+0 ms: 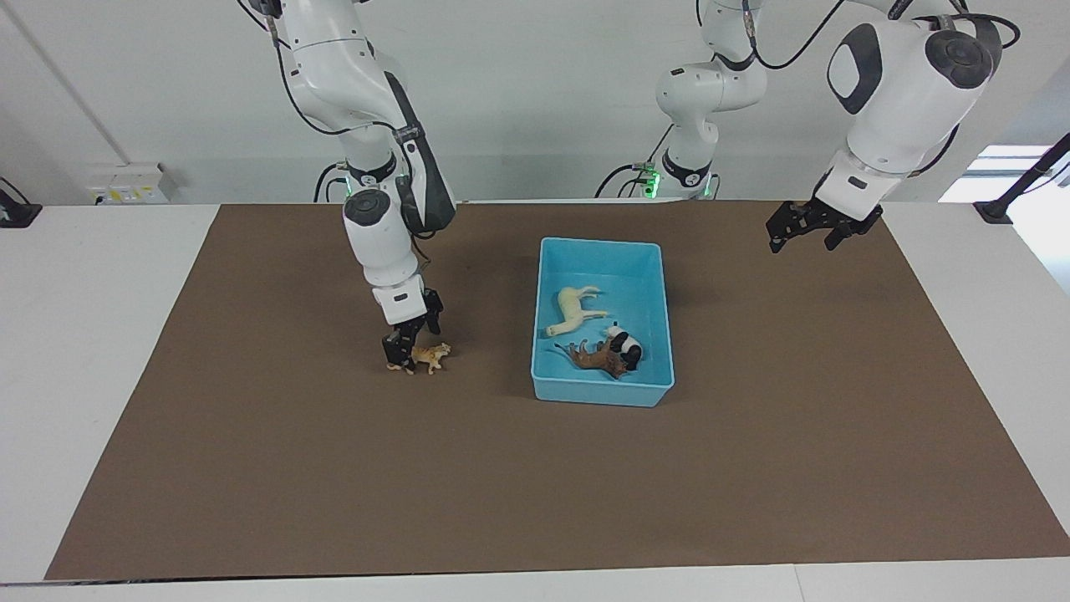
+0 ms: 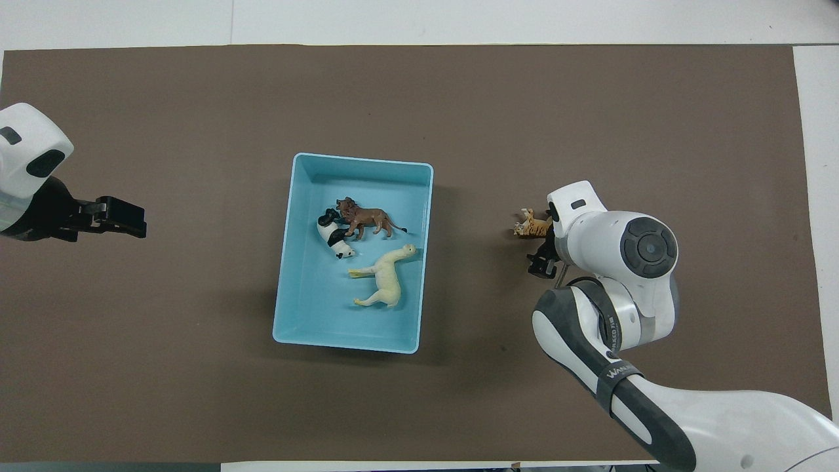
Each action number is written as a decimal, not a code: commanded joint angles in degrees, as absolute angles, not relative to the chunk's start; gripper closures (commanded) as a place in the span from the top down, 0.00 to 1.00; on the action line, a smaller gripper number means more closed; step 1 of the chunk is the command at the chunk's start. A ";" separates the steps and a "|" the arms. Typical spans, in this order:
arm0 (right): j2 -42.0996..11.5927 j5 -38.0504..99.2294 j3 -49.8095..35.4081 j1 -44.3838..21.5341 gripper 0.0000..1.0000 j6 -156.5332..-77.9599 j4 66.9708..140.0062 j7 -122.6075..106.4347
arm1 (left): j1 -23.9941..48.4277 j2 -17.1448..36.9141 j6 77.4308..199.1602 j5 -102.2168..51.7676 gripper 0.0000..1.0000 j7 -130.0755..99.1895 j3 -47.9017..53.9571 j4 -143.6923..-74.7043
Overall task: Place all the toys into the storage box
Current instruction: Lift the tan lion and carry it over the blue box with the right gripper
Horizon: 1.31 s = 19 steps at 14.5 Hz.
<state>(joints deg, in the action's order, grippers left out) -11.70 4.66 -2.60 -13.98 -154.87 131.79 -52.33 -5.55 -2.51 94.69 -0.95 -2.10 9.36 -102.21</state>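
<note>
The light blue storage box (image 1: 602,322) sits on the brown mat (image 1: 535,468), and serves as the landmark here. Inside it lie three toys: the cream-white horse (image 1: 573,310) on its side, at about the middle of the box, with the panda (image 1: 624,344) and the brown lion (image 1: 597,358) touching each other at the end of the box farther from the robots. The orange tiger (image 1: 430,358) is outside the box, on the mat well apart from it toward the right arm's end of the table. The right gripper (image 1: 410,355) is down at the mat right by the tiger's rear half, with one finger (image 1: 396,349) at its tail end; the jaws are wide open and have not closed on the figurine. The left gripper (image 1: 804,237) hangs in the air over bare mat, well apart from the box toward the left arm's end, where that arm waits with its jaws spread wide and holding nothing
</note>
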 commanded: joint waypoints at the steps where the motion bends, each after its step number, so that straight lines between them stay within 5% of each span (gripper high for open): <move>1: -10.63 3.69 -2.81 -13.36 0.51 -157.32 133.51 -53.61 | -5.10 -4.13 95.71 -0.97 1.00 -1.93 8.96 -103.97; 2: -10.63 3.69 -2.81 -13.27 0.20 -157.41 133.51 -53.61 | -5.01 -4.13 95.71 -0.97 1.00 -1.93 8.96 -103.97; 3: -10.63 3.69 -2.81 -13.27 0.00 -157.33 133.42 -53.70 | -5.10 -4.13 95.71 -0.97 1.00 -1.93 8.88 -103.97; 8: -10.99 3.87 -2.81 -13.27 0.00 -156.45 131.58 -52.56 | -5.10 -4.13 95.71 -0.97 1.00 -1.93 8.96 -103.97; 12: -11.34 3.87 -2.90 -13.36 0.00 -145.67 122.90 -42.75 | -5.10 -4.13 95.71 -0.97 1.00 -1.93 8.96 -103.97; 15: -11.34 3.95 -3.34 -15.28 0.00 -134.51 113.76 -22.31 | -5.10 -4.13 95.71 -0.97 1.00 -1.85 8.96 -103.97; 19: -12.30 4.74 -3.43 -24.67 0.00 -129.38 106.10 15.63 | -5.10 -4.13 95.71 -0.97 1.00 -1.85 8.88 -103.97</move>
